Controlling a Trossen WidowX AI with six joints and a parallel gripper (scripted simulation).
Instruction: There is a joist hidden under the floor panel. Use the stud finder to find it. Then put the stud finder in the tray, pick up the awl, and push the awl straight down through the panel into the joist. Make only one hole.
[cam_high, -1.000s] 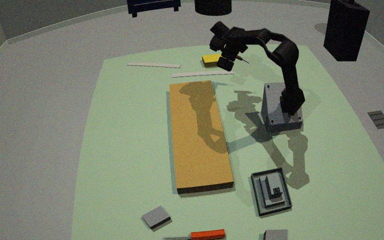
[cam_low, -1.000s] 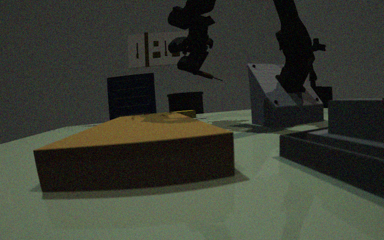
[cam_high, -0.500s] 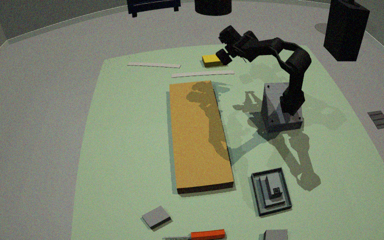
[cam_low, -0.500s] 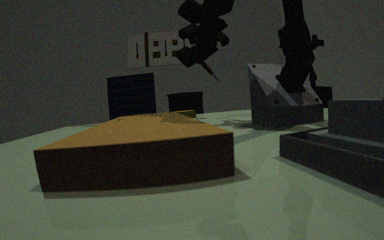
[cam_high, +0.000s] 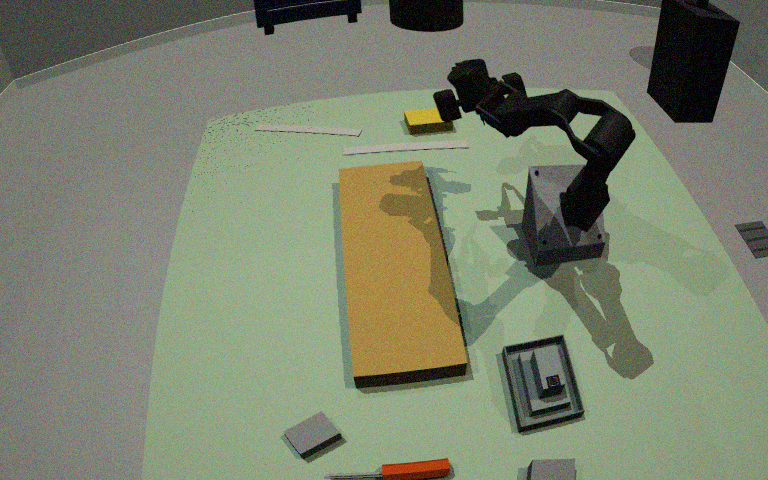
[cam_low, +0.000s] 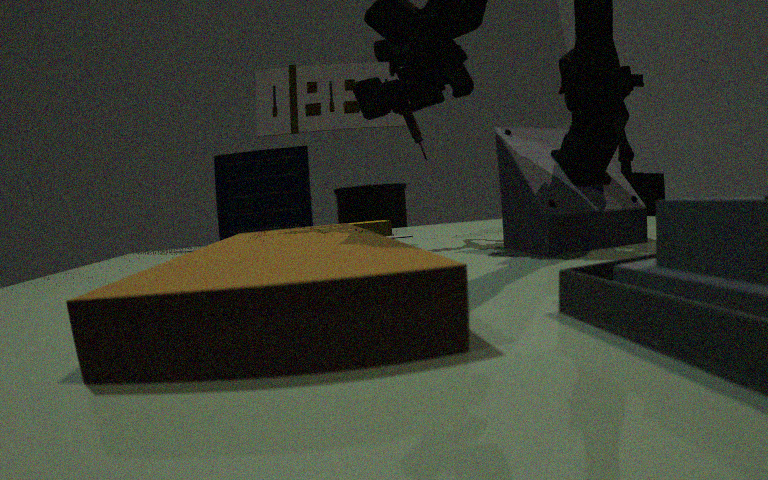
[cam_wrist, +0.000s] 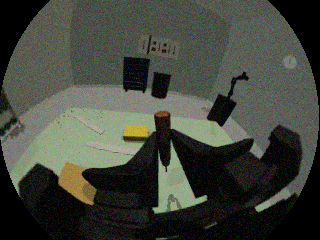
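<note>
My gripper (cam_low: 405, 107) (cam_wrist: 163, 133) is shut on the awl (cam_low: 414, 126) (cam_wrist: 163, 124) by its reddish-brown handle. The gripper is high above the table near the panel's far right corner. The awl's thin tip points down and to the right in the exterior view, tilted off vertical. The orange floor panel (cam_high: 390, 271) (cam_low: 266, 333) (cam_wrist: 73, 181) lies flat, with arm shadows on its far part. I see no hole, but the shadows and grain hide fine marks. The tray (cam_high: 552, 422) (cam_low: 617, 316) holds a grey stepped thing (cam_high: 546, 362) (cam_low: 713, 237), seemingly the stud finder. The joist is hidden.
A yellow block (cam_high: 421, 118) (cam_wrist: 135, 132) and two pale strips (cam_high: 308, 130) (cam_high: 405, 148) lie beyond the panel. The arm's grey base (cam_high: 540, 226) (cam_low: 526, 203) is right of it. Near the front are a grey block (cam_high: 313, 434), an orange-handled screwdriver (cam_high: 416, 469) and another grey block (cam_high: 552, 469).
</note>
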